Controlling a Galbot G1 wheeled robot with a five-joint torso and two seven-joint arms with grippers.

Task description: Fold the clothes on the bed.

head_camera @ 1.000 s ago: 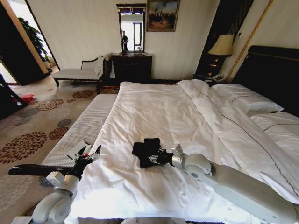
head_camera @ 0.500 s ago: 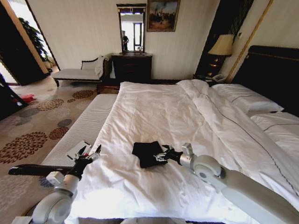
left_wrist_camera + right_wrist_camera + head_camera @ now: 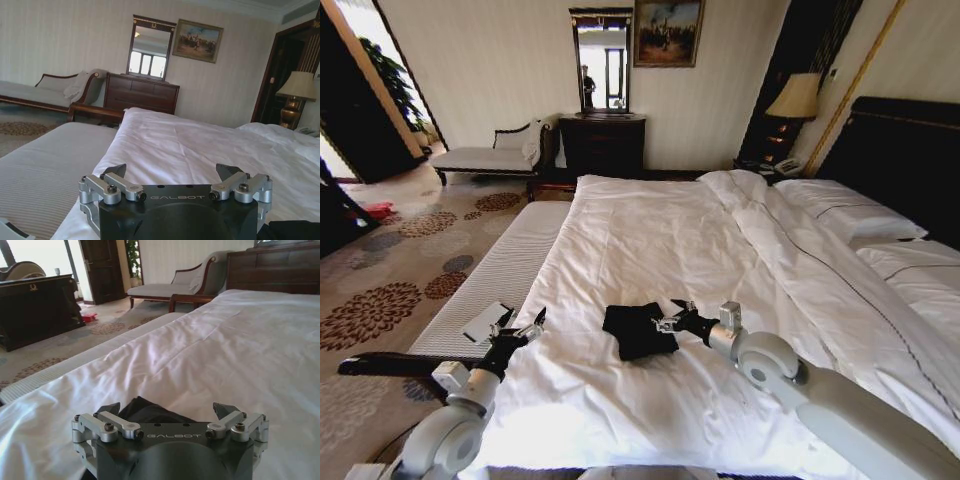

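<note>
Black T-shirt [image 3: 638, 330] – folded small, flat – on white bed [image 3: 660, 240]

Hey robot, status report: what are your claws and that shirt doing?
Right claw open, at the shirt's edge. Left claw open, at the bed's side. Nothing in the way.

Folded black T-shirt [image 3: 638, 330] shows no lettering, chest print hidden or too small to tell; in the right wrist view only a dark bit [image 3: 145, 412] shows past the gripper body, in the left wrist view a sliver [image 3: 292, 230] cut by the bottom edge. Bed [image 3: 720, 260] cut off at right and bottom of head view, headboard [image 3: 905, 160] partly out of frame. Right arm [image 3: 860, 415] runs off the lower right corner.
</note>
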